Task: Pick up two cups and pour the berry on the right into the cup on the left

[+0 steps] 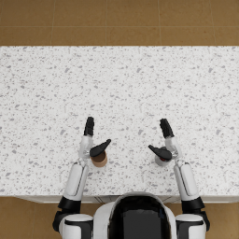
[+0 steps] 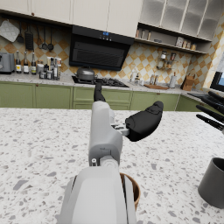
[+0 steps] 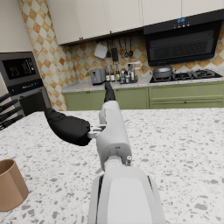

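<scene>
A brown cup [image 1: 99,160] stands near the table's front edge, left of centre. It sits just inside my left hand [image 1: 91,141], whose thumb reaches over its rim. A dark grey cup [image 1: 161,161] stands right of centre beside my right hand [image 1: 166,142], partly under that thumb. Both hands are open, fingers stretched forward, and hold nothing. In the left wrist view the brown cup [image 2: 134,190] peeks from under the forearm, with the grey cup [image 2: 214,182] off to the side. The right wrist view shows the brown cup [image 3: 10,185]; the grey cup is hidden. No berry shows.
The speckled white table [image 1: 121,84] stretches far ahead of both hands, its front edge just behind the cups. Brown tiled floor lies beyond. The wrist views show kitchen cabinets and a stove [image 2: 97,80] in the background.
</scene>
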